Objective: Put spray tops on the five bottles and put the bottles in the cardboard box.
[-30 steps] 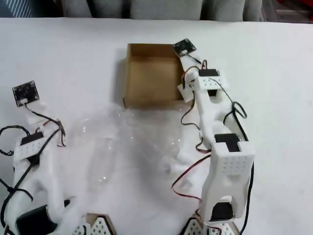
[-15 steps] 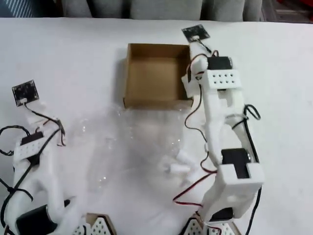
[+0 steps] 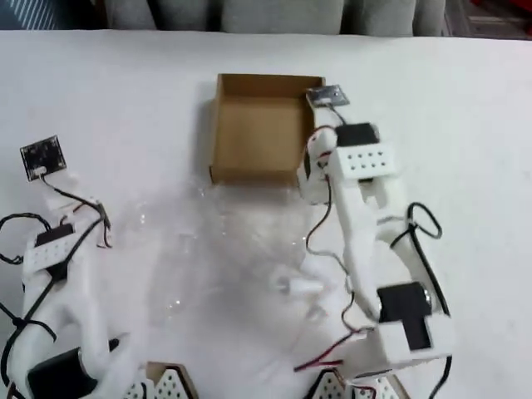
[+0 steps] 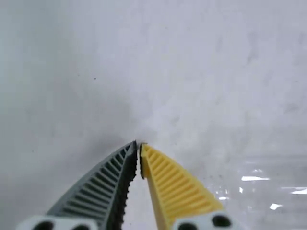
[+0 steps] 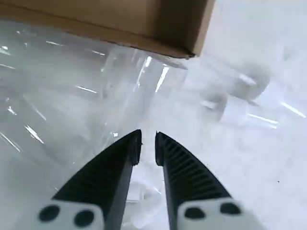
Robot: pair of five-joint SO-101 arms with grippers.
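The square, open-topped brown cardboard box (image 3: 214, 133) sits on the white counter (image 3: 125, 83). Clear, colourless plastic bottles (image 5: 134, 76) lie against its near wall, with a white spray top (image 3: 299, 285) among them. Left tool (image 4: 139, 146): pressed together. Right tool (image 5: 146, 139): narrowly spread over the bottles.

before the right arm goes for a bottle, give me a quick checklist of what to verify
1. cardboard box open and empty: ok.
2. right gripper free: ok, jaws slightly apart, nothing between them, above the clear bottles by the box corner.
3. left gripper out of the way: ok, shut on nothing over the bare table.
4. Bottles in the box: not ok, none inside.
5. Spray tops fitted: cannot tell; a white top lies among the bottles, joined or loose is unclear.
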